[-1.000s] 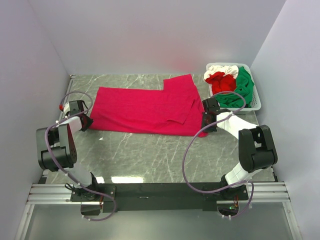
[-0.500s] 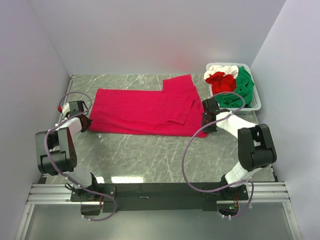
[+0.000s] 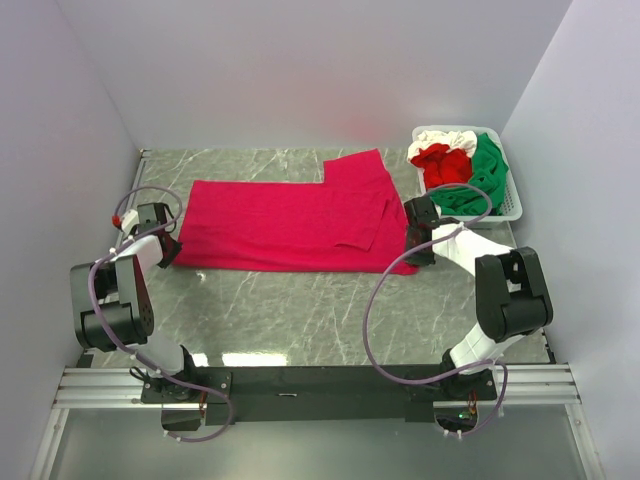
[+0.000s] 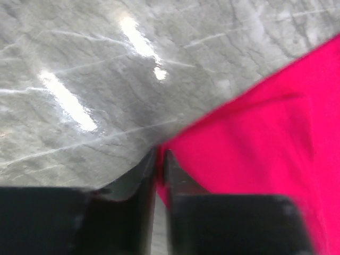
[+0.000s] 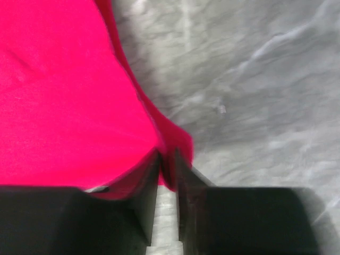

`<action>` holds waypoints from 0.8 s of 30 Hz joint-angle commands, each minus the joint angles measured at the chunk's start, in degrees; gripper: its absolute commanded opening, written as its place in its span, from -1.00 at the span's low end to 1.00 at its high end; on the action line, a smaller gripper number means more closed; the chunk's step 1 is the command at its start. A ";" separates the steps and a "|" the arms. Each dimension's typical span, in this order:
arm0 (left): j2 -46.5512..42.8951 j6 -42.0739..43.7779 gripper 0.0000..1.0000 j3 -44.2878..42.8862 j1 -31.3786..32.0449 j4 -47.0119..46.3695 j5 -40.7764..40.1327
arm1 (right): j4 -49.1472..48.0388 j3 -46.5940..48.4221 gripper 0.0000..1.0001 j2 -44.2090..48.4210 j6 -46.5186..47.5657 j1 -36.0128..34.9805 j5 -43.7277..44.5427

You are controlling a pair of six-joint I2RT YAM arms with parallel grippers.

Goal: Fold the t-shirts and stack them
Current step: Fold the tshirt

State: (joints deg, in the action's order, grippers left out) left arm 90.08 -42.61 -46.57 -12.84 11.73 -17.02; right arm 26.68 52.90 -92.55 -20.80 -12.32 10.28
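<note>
- At the left end effector [image 4: 159, 159]: nearly closed, with only a thin slit between the black fingers [image 4: 137, 183], tips down on the grey marbled bench [image 4: 106, 64].
- Meets the near-left corner of the crimson t-shirt [image 4: 265, 138] right at the tips, with a sliver of red inside the slit; cannot tell whether clamped or let go.
- At the right end effector [image 5: 167, 156]: likewise narrowed to a slim gap, with a fold of the same shirt's hem running into it; cannot tell here either whether gripped or released.
- From above: one at each end of the shirt's near edge, left at the left corner, right at the right corner, both low on the bench.
- As for the crimson t-shirt: lies spread flat across the middle of the bench, long side running left to right, with a wider folded part at its right end reaching farther back.
- In the white slotted basket [image 3: 512, 205] at the far right corner: a white t-shirt [image 3: 445, 138], a red t-shirt [image 3: 445, 165] and a green t-shirt [image 3: 482, 178], crumpled together, just beyond the right end effector.
</note>
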 commanded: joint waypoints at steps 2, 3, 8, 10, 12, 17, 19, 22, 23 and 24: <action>-1.13 0.51 -0.10 -0.10 -0.52 0.49 -4.87 | 1.71 -0.17 -0.28 1.75 -0.03 0.72 5.79; -2.44 0.25 0.11 -0.19 -0.34 0.75 -5.91 | 1.63 -0.26 0.01 3.68 -0.03 0.71 5.97; -6.76 -0.81 0.79 -2.91 5.09 3.65 -11.27 | 3.90 1.23 0.25 8.96 0.05 -1.30 8.78; -8.16 -1.51 0.89 -4.84 9.99 5.49 -14.44 | 5.31 3.25 0.27 9.93 0.14 -3.41 10.98; -9.22 -2.12 0.95 -6.07 14.14 6.37 -15.94 | 5.84 5.18 0.27 10.72 0.40 -5.69 10.29; -8.70 -4.23 0.99 -7.49 27.24 3.40 -12.09 | 2.86 8.70 0.27 6.88 2.16 -10.35 1.07; -6.68 -4.59 0.99 -7.05 31.29 -0.10 -8.50 | 1.89 10.98 0.25 4.24 2.25 -11.85 -1.92; -1.77 -5.64 0.99 -7.57 34.10 -1.53 -6.11 | 0.84 13.80 0.23 -0.78 2.78 -13.34 -3.25; -0.45 -6.08 0.99 -7.66 34.46 -2.14 -5.06 | 0.57 14.24 0.22 -2.70 2.95 -13.61 -4.47; 1.48 -6.17 0.99 -7.14 34.72 -2.76 -4.35 | 0.31 15.03 0.22 -3.42 3.22 -13.61 -4.92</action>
State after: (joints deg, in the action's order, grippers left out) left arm 87.83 -46.81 -53.08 21.30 11.64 -24.88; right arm 28.71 65.08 -93.03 -18.94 -25.41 8.99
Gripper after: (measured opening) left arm 0.993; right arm 0.614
